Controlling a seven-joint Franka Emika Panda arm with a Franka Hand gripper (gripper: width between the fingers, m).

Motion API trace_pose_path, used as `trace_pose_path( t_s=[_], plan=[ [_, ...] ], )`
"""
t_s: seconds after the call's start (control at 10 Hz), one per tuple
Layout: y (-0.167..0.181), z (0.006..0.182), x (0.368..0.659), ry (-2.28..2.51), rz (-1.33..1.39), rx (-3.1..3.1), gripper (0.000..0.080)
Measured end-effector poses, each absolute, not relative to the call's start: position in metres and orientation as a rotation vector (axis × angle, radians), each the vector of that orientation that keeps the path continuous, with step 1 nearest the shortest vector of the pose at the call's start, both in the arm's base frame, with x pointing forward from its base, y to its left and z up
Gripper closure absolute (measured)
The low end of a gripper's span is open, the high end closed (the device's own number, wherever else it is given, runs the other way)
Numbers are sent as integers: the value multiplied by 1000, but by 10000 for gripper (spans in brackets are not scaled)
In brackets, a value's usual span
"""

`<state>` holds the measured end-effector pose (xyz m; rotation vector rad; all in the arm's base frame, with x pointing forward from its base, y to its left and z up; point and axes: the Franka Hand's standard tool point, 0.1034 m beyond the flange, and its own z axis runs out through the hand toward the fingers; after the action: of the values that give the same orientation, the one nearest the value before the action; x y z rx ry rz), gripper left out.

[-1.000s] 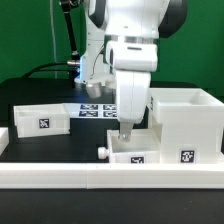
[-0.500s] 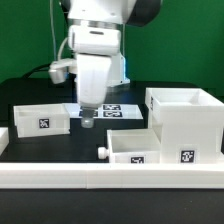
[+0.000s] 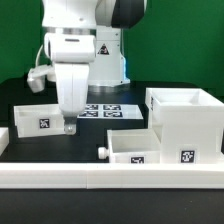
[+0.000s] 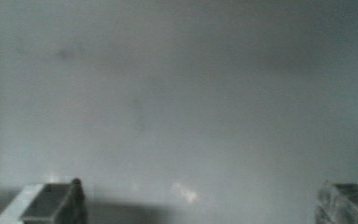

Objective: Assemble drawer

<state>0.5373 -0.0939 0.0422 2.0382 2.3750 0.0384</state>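
Note:
The drawer's tall square housing (image 3: 185, 120) stands at the exterior view's right, with a tag on its front. One shallow tray (image 3: 132, 148) sits against the housing's left side, its knob (image 3: 102, 153) pointing to the exterior view's left. The second tray (image 3: 40, 118) sits at the left. My gripper (image 3: 68, 127) hangs low just right of this left tray, close to the table. In the wrist view the gripper (image 4: 202, 205) is open and empty. Its fingertips (image 4: 51, 203) stand far apart over a blurred grey surface.
The marker board (image 3: 108, 110) lies flat behind the gripper, partly hidden by the arm. A long white border rail (image 3: 110, 176) runs along the front, and another rail (image 3: 6, 135) closes the left side. Cables hang behind the arm at the left.
The arm has swung from above the front tray to the exterior view's left. The gripper now hangs beside the left tray. The trays and housing have not moved.

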Motion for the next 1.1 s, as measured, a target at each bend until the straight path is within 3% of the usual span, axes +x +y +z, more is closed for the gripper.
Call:
trace_pose_path(
  t_s=[0.3,0.6,1.1],
  plan=[
    [-95,28,547,2493,115,2049,150],
    [-66,20,566,2502,138,2069,150],
    [-63,18,566,2490,135,2088,150]
  ],
)
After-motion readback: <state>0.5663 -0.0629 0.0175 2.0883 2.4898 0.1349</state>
